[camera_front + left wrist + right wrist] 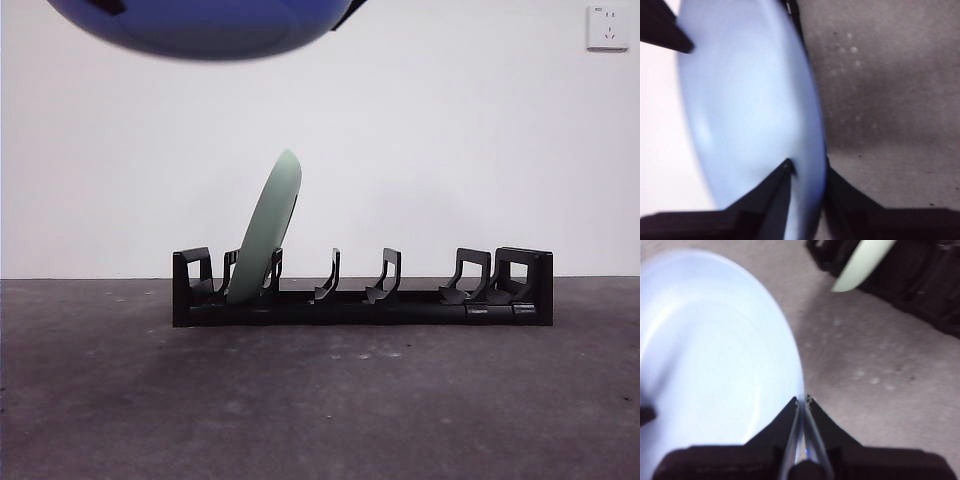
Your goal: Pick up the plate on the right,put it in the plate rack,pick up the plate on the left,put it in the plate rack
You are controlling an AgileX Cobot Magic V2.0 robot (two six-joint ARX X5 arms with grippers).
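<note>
pale blue plate [205, 28] hangs high above the table [320, 400], cut off by the top edge of the front view, up over the left part of the plate rack [362, 298]; only the right gripper grips its rim; left gripper [807, 172] has one jaw on each face of the rim, closing on the blue plate [750, 115]; right gripper [802, 400] pinches the thin edge of the same plate [715, 350], jaws nearly together with the rim between them; black plastic rack sits low on the dark grey table, long axis across the front view; pale green plate [265, 232] stands on edge in the rack near its left end, leaning to the right; the green plate's edge [862, 262] and the rack [920, 285] show in the right wrist view, well apart from the held plate.
</note>
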